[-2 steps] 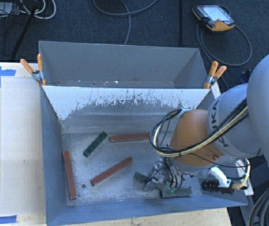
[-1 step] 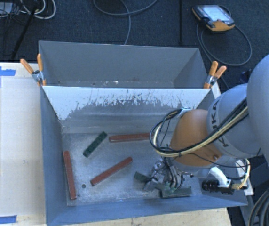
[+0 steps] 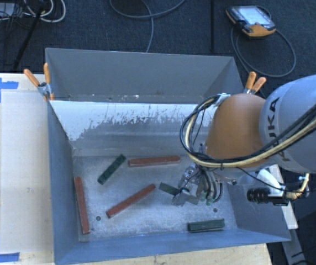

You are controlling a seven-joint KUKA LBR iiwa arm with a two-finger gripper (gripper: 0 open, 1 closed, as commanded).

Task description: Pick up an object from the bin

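Grey bin [image 3: 147, 81]: pincer [image 3: 194, 192] by dark block [image 3: 169, 190], half hidden under cables [image 3: 189, 134].

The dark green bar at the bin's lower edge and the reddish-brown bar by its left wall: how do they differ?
The dark green bar is short; the reddish-brown bar is clearly longer. The dark green bar lies left to right in the view; the reddish-brown bar runs nearly top to bottom. Both are slim, straight and lie on the bin floor.
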